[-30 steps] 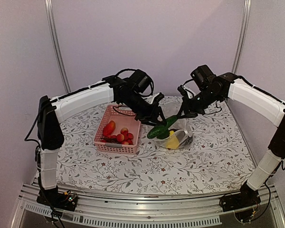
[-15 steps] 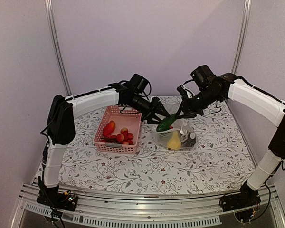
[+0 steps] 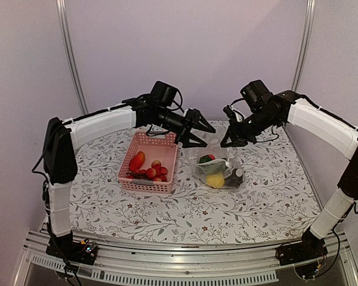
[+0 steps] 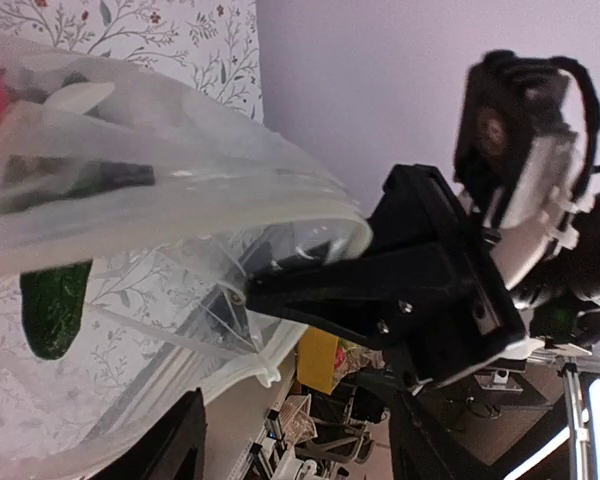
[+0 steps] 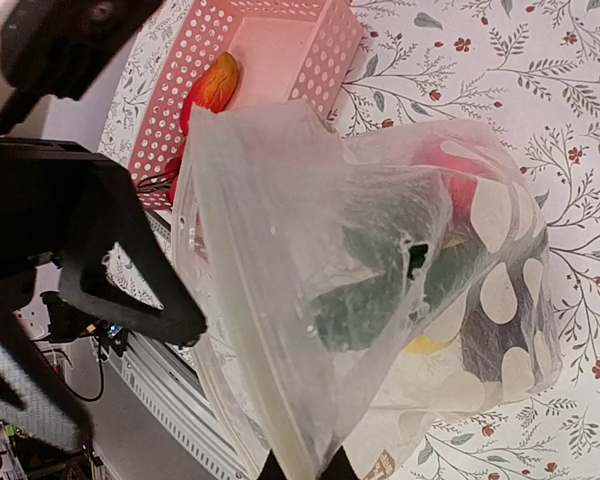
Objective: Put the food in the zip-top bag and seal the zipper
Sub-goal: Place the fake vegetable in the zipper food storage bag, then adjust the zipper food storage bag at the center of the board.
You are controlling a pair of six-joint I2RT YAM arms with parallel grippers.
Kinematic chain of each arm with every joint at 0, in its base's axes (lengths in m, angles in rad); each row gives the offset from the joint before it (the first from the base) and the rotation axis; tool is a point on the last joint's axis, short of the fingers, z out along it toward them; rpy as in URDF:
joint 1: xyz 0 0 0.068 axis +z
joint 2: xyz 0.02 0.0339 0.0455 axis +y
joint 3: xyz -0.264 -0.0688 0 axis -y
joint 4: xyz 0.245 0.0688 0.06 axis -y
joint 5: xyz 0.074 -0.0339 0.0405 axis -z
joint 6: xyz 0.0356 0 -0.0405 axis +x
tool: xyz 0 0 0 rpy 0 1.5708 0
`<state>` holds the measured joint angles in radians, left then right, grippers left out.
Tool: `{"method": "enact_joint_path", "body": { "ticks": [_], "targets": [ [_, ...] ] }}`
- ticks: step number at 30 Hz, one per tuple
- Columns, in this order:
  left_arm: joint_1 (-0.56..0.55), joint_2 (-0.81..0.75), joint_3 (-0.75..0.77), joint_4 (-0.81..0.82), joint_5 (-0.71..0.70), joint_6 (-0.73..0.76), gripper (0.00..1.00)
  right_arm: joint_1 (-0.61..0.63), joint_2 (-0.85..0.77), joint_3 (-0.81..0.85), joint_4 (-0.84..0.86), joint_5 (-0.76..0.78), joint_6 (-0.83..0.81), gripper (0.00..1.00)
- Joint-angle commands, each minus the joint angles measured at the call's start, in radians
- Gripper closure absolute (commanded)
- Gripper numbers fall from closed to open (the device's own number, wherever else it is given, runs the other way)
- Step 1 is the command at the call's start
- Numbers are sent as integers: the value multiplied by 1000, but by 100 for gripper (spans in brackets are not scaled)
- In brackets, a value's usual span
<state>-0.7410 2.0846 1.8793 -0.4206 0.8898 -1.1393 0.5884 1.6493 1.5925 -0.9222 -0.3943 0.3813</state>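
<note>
Right fingers (image 3: 231, 141) pinch the mouth of the clear polka-dot plastic bag (image 3: 218, 171), centre frame on tabletop (image 3: 256, 202), propping it open for loading. Left fingers (image 3: 204, 132) spread wide, empty, just left of it.

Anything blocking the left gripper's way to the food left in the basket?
Nothing visible. The left gripper hangs open in the air between pink basket and zip-top bag; the red-orange pepper and red round ones lie uncovered in that basket.
</note>
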Motion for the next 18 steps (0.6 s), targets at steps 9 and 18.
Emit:
{"method": "enact_joint_path", "body": {
  "ticks": [9, 18],
  "targets": [
    [6, -181, 95, -518, -471, 440, 45, -16, -58, -29, 17, 19, 9, 100],
    [-5, -241, -123, -424, -537, 381, 38, -16, -52, -34, 25, -4, 17, 100]
  ]
}}
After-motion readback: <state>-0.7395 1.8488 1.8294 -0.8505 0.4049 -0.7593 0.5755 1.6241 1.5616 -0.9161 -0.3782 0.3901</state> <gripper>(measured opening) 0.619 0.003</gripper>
